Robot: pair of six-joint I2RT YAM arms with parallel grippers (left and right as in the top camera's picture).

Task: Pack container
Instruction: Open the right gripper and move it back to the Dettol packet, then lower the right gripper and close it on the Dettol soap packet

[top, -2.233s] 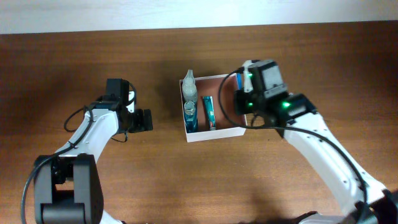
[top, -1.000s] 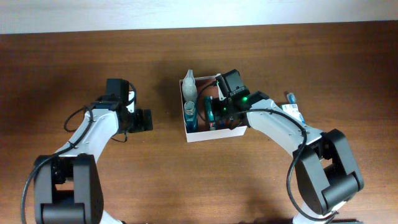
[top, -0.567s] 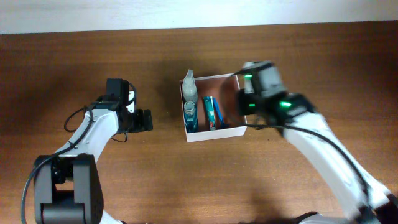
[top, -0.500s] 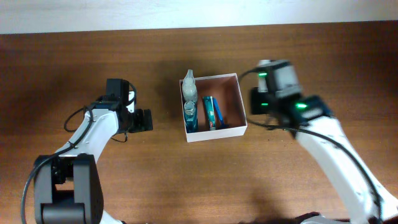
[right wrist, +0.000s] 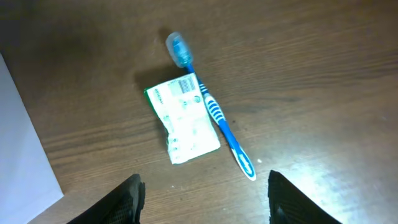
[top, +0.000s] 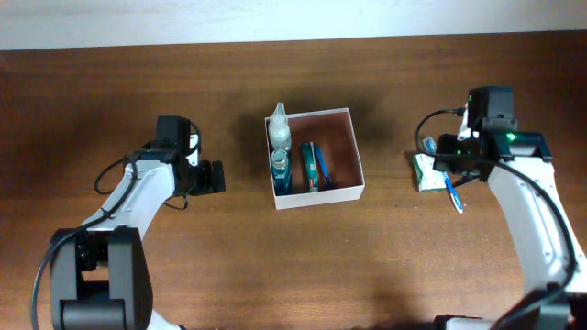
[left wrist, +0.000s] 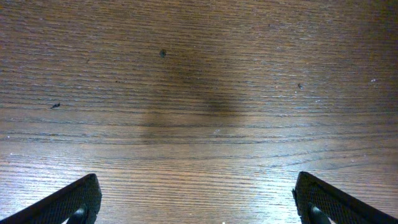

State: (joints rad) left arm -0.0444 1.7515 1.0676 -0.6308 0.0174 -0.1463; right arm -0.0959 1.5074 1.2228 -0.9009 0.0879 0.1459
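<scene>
Here the container (top: pixel 337 145) sits open-topped near the middle of the table (top: pixel 275 266), between the two arms. Along its left wall stand a clear bottle (top: pixel 280 131) and, just below it in the overhead view, a teal bottle (top: pixel 280 170). A blue tube (top: pixel 312 166) and a thin blue stick lie beside them, and the reddish-brown floor to the right of the stick is bare.

The left fingers (left wrist: pixel 71 199) are spread wide, showing only at the lower corners of the left wrist view. Nothing but wood grain lies between them. That arm is to the left of the container, apart from it.

The right fingers (right wrist: pixel 127 196) are partly open and grip nothing. They hang to the right of the container, above a white and green packet (right wrist: pixel 186 121) and a blue and white toothbrush (right wrist: pixel 214 114). The toothbrush lies slanted along the packet's edge, touching it, with its head poking past the packet's far corner. Both rest on the table, apart from the container, whose white wall shows at the left edge of the right wrist view.
</scene>
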